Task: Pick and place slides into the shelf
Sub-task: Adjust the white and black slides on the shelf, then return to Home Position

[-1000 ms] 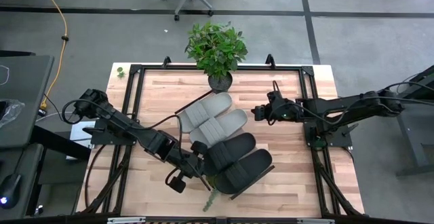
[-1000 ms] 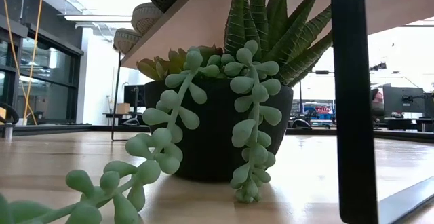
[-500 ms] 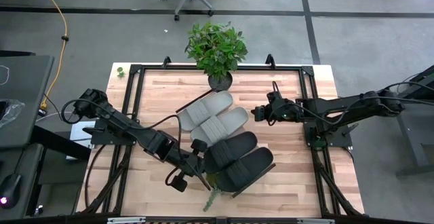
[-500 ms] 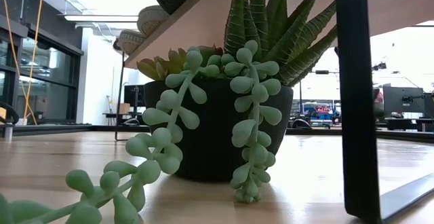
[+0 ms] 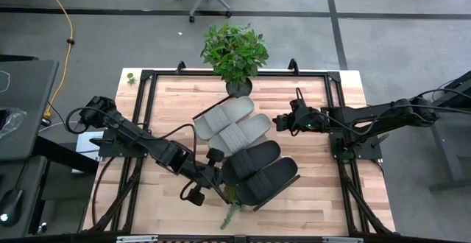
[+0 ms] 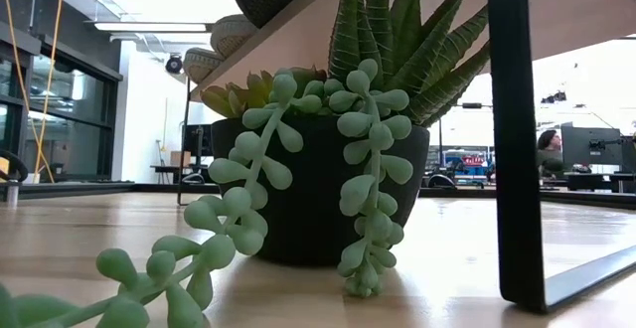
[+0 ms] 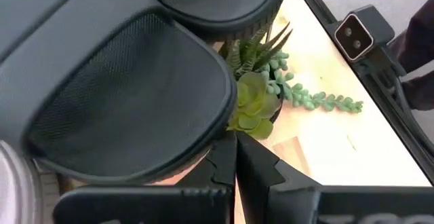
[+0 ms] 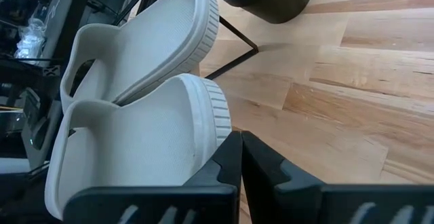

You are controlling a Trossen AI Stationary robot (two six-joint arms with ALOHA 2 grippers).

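Two light grey slides (image 5: 224,116) (image 5: 239,134) and two black slides (image 5: 252,160) (image 5: 266,180) lie side by side on the shelf (image 5: 197,116). The shelf stands slantwise across the table, and the slides hide most of its board. My left gripper (image 5: 217,174) is shut at the shelf's near-left end, beside the black slides (image 7: 129,95). My right gripper (image 5: 278,122) is shut at the shelf's right side, by the end of a grey slide (image 8: 149,149). The low view shows the shelf's underside (image 6: 298,20) and a dark frame leg (image 6: 512,139). My left gripper has its fingers (image 7: 224,166) closed at the shelf's near-left edge, slanting steeply down from the table's left. The black slide's rim (image 7: 203,142) overhangs the spot, and the fingers hold nothing. My right gripper's fingers (image 8: 227,163) are closed, slanting down from the table's right at the shelf's edge. The grey slide's end (image 8: 203,142) is beside them, and they hold nothing.
A small dark pot of succulents (image 6: 308,189) stands on the table under the shelf's near end, with a beaded strand trailing out (image 5: 228,217). A leafy potted plant (image 5: 235,51) stands at the table's far edge. The table's black frame rails (image 5: 143,110) run along both sides.
The shelf and its four slides have shifted a little toward the table's far-right and turned slightly. My left gripper has moved with the shelf's near end. In the low view the frame leg has moved sideways and its foot now shows.
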